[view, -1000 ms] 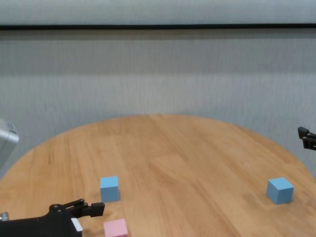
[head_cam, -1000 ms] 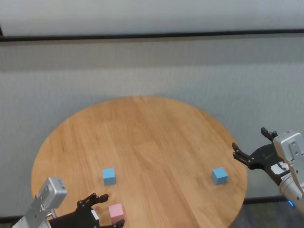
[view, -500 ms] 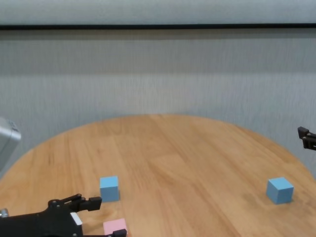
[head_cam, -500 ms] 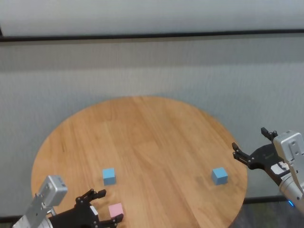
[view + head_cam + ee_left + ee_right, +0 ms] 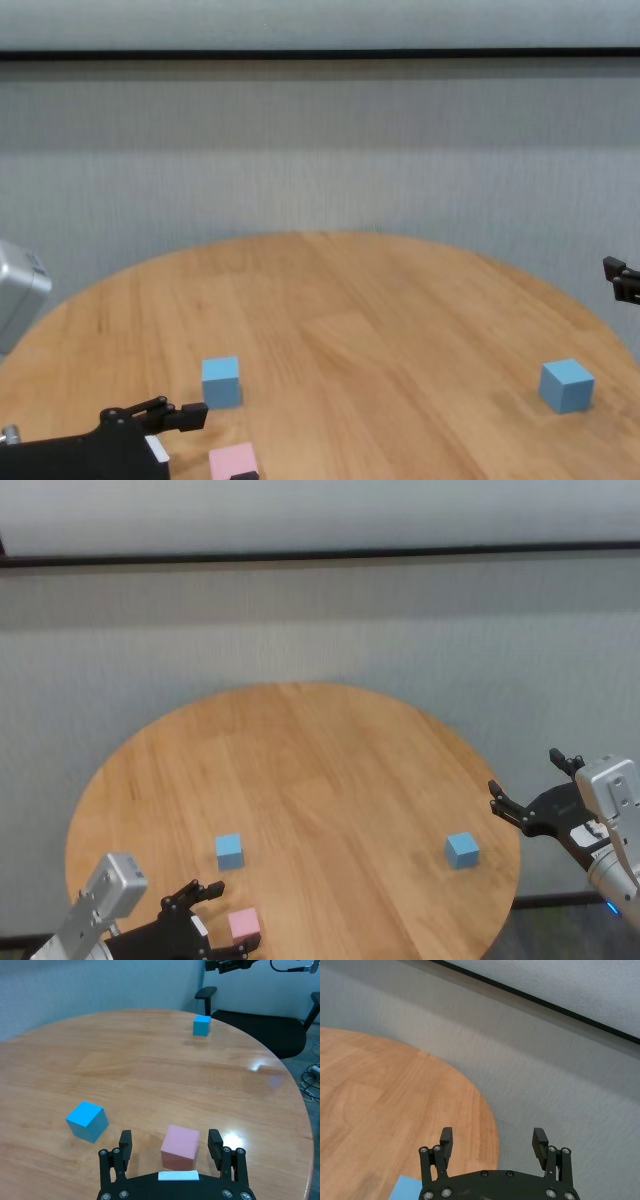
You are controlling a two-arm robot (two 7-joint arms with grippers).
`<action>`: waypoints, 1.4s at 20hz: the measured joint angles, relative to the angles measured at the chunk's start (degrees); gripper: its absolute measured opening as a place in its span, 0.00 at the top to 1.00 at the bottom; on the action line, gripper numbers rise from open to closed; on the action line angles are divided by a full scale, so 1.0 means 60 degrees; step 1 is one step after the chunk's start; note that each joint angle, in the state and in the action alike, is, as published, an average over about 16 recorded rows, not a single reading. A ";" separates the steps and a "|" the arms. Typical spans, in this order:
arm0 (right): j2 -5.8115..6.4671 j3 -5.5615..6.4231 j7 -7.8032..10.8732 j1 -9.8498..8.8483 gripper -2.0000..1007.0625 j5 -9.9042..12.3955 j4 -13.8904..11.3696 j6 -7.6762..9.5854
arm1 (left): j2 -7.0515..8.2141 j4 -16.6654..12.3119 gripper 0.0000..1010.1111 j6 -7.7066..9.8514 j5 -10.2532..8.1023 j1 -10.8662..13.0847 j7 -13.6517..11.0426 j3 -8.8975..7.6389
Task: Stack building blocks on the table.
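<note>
While the wide-open, empty left hand straddles the pink cube well in from the tabletop edge, an off-centre closing could nudge it aside; right hand idles open.

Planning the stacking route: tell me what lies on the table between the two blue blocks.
Nothing: in the head view only bare table runs from the left blue block to the right blue block. The pink block sits nearer, off that line.

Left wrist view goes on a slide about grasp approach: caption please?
Open left gripper straddling the pink block, blue blocks unstacked on the table.
</note>
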 joint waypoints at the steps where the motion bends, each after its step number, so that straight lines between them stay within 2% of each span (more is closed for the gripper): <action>1: 0.0000 0.0000 0.0000 0.0000 0.01 0.0000 0.0000 0.0000 | -0.0004 -0.0004 0.01 0.0003 0.0021 0.0002 -0.0003 0.0001; 13: 0.0000 0.0000 0.0000 0.0000 0.01 0.0000 0.0000 0.0000 | -0.0048 -0.0037 0.01 0.0059 0.0146 0.0020 -0.0074 0.0062; 28: 0.0000 0.0000 0.0000 0.0000 0.01 0.0000 0.0000 0.0000 | -0.0088 0.0005 0.01 0.0074 0.0151 0.0012 -0.0160 0.0137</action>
